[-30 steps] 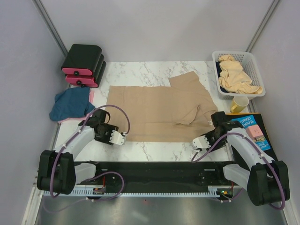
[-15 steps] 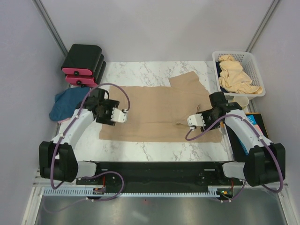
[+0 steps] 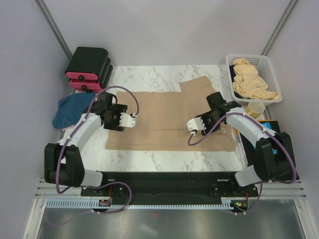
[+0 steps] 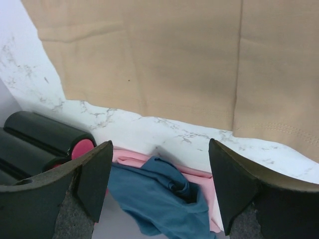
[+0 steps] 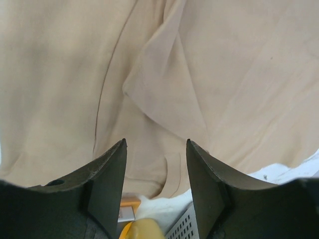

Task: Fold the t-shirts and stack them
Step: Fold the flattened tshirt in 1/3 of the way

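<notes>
Tan shirt (image 3: 164,119) lies partly folded across the middle of the table (image 3: 149,74), one sleeve poking toward 1 o'clock. Both grippers hover over it, jaws apart and empty: left gripper (image 3: 133,119) at its 9 o'clock side, right gripper (image 3: 192,125) toward 3 o'clock. The next fold probably goes best with matched pinches through all layers, lifted level and laid over without dragging. The loose crease under the right gripper could bunch. A blue shirt (image 3: 75,110) waits at 9 o'clock, with more tan ones in the basket (image 3: 269,67) at 2 o'clock.
</notes>
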`<state>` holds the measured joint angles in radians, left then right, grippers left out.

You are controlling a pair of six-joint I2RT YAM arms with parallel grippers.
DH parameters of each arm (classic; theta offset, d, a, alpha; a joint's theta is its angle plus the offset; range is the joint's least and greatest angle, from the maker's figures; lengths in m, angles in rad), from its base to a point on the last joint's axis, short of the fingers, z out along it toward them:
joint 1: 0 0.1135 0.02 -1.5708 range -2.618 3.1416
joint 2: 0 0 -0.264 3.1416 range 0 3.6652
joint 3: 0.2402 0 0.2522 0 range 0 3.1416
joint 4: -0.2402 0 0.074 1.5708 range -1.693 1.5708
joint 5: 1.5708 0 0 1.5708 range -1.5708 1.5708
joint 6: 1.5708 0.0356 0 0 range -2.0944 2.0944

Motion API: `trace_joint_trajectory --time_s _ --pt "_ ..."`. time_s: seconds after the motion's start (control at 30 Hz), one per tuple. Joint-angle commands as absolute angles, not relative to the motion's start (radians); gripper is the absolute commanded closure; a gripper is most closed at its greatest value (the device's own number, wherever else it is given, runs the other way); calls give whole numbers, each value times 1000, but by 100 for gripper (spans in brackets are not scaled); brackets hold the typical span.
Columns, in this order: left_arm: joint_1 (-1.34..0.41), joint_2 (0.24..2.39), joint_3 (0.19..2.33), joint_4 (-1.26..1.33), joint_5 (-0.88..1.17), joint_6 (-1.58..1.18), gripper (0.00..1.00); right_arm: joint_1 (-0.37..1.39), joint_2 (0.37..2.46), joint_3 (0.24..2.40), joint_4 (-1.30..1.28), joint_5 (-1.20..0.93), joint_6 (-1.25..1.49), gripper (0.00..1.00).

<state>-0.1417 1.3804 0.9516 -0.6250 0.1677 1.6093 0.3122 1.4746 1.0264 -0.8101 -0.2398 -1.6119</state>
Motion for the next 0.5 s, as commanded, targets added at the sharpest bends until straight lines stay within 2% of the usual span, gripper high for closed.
trace_joint_trajectory --time_s 0.0,0.47 --pt "-140 1411 946 -607 178 1637 16 348 1506 1069 -798 -278 -1626 41" --pt "-140 1459 913 -655 180 1736 19 411 1508 1083 -842 -304 -1643 41"
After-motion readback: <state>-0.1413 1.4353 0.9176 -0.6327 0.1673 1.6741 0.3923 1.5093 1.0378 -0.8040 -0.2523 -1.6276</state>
